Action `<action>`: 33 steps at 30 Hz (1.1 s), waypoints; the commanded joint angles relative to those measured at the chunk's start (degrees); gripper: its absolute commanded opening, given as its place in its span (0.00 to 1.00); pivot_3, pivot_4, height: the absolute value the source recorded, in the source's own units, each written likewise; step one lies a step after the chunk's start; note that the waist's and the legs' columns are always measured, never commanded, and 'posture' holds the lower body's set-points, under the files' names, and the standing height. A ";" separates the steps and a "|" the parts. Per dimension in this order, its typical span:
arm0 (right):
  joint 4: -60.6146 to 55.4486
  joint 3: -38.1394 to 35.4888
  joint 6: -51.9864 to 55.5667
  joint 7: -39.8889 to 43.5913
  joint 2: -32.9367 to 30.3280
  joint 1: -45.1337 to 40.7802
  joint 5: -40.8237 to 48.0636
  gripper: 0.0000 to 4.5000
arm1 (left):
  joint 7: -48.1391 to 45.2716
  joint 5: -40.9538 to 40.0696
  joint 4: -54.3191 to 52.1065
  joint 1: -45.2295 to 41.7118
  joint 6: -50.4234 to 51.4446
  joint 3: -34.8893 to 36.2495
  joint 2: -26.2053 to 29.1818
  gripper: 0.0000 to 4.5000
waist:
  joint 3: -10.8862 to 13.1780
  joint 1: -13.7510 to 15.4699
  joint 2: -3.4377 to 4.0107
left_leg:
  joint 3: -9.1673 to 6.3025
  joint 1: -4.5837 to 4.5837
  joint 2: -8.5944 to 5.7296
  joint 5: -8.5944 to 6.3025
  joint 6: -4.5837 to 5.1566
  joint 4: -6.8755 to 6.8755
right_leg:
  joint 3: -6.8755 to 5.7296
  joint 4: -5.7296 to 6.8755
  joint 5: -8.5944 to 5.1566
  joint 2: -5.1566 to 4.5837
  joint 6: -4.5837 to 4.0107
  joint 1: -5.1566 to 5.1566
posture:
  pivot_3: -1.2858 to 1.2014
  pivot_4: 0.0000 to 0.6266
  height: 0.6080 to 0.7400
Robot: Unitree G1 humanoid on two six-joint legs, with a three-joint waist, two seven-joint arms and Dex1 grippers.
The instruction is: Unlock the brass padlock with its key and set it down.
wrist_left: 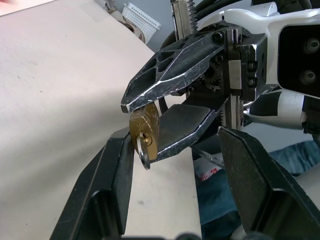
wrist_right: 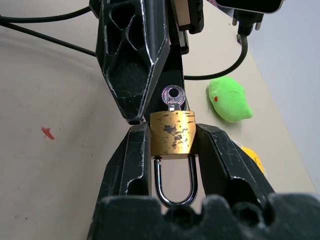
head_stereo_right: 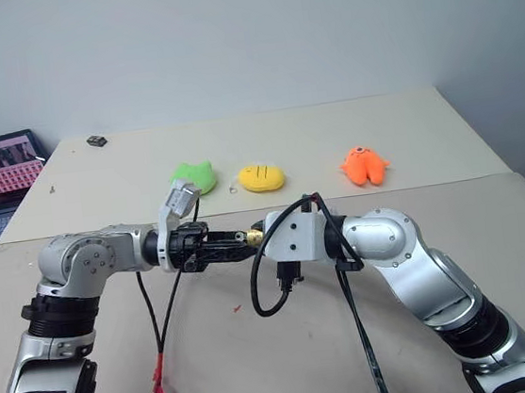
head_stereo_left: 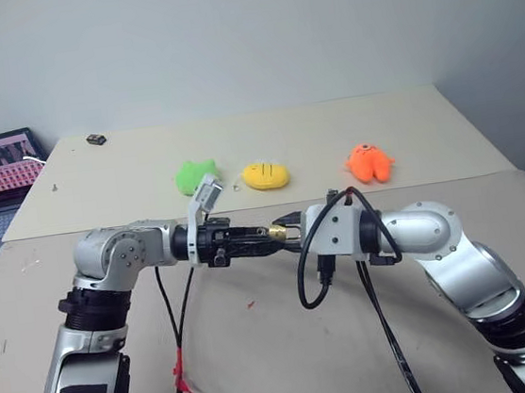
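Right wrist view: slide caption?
Right gripper clamps brass padlock, key inserted, left gripper open around it.

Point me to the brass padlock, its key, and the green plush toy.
brass padlock (wrist_right: 172, 132): right wrist view, middle of the gold body.
key (wrist_right: 173, 95): right wrist view, round silver head.
green plush toy (wrist_right: 229, 102): right wrist view, middle of its body.

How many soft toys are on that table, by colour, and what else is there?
Green plush toy: 1
Yellow oval plush toy: 1
Orange plush toy: 1
Brass padlock with silver key: 1
Small dark object at the far edge: 1
Total: 5
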 commanded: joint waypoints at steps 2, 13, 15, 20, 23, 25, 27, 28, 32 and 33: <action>-2.00 -1.80 0.59 -0.53 -0.44 -0.66 0.28 0.21 | 0.19 -1.96 0.09 -1.47 0.31 2.05 -0.84 0.29 | 0.00 -0.02 0.00 | 0.00 0.00 0.00 0.00 0.00 0.00 | 0.00 0.00 0.00 0.00 0.00 0.00 | 0.52 0.24 0.36; -2.25 -1.65 0.92 -0.57 -0.78 -0.41 0.35 0.21 | 0.85 -3.00 0.81 -1.71 1.60 3.52 -1.85 0.00 | 0.00 0.00 0.00 | 0.00 0.00 0.00 0.00 0.00 -0.02 | 0.00 0.00 0.00 0.00 0.00 0.00 | 0.52 0.24 0.36; -2.26 -1.60 0.99 -0.55 -0.79 -0.43 0.36 0.21 | 1.65 -2.54 1.09 -1.75 1.22 3.83 -2.42 0.00 | 0.00 -0.01 0.00 | 0.00 0.00 0.00 0.00 0.00 -0.02 | 0.00 0.00 0.00 0.00 0.00 0.00 | 0.52 0.24 0.36; -2.45 -1.64 1.15 -0.45 -1.09 -0.34 0.56 0.21 | 2.90 -2.22 1.71 -2.12 1.20 4.57 -3.67 0.00 | 0.00 0.00 0.00 | 0.00 0.00 0.00 0.00 0.00 -0.02 | 0.01 0.00 0.00 0.00 0.00 0.00 | 0.52 0.24 0.36; -2.51 -1.72 1.30 -0.35 -1.32 -0.29 0.85 0.21 | 3.32 -2.20 1.67 -2.11 1.18 4.71 -3.98 0.00 | 0.00 -0.02 0.00 | 0.00 -0.01 0.00 0.00 0.00 -0.02 | 0.01 0.00 0.00 0.00 0.00 0.00 | 0.52 0.24 0.36; -2.48 -1.84 1.44 -0.44 -1.28 -0.28 1.01 0.21 | 3.37 -2.15 1.71 -2.10 1.12 4.70 -4.01 0.00 | 0.00 -0.02 0.00 | 0.00 -0.01 0.01 0.00 0.00 -0.03 | 0.00 0.00 0.00 0.01 -0.01 0.00 | 0.52 0.24 0.36; -2.52 -2.26 2.14 -0.41 -1.00 -0.27 1.78 0.32 | 3.37 -2.02 1.82 -2.11 0.97 4.65 -4.00 0.00 | 0.00 -0.01 0.00 | 0.00 -0.01 0.01 0.00 0.00 -0.03 | 0.00 0.00 0.00 0.01 0.00 0.00 | 0.52 0.24 0.36; -2.56 -2.52 2.65 -0.34 -0.82 -0.26 2.34 0.43 | 3.36 -1.94 1.87 -2.12 0.88 4.62 -3.98 0.00 | 0.00 -0.01 -0.01 | 0.00 -0.01 0.01 0.00 0.00 -0.03 | 0.00 0.00 0.00 0.01 -0.01 0.00 | 0.52 0.24 0.36; -2.88 -2.77 3.53 -0.11 -1.81 -0.27 2.93 0.71 | 3.44 -1.64 1.88 -2.12 0.68 4.56 -4.08 0.00 | 0.01 0.02 -0.01 | 0.00 -0.01 0.00 0.01 -0.01 -0.02 | 0.01 0.00 0.00 -0.01 -0.01 0.00 | 0.52 0.24 0.36; -3.08 -3.08 4.14 0.32 -2.15 -0.10 3.64 0.76 | 3.43 -1.57 1.94 -2.12 0.63 4.53 -4.10 0.00 | 0.01 0.00 -0.01 | 0.01 -0.01 -0.01 0.01 -0.01 -0.02 | 0.01 -0.01 0.00 -0.01 -0.01 0.00 | 0.52 0.24 0.36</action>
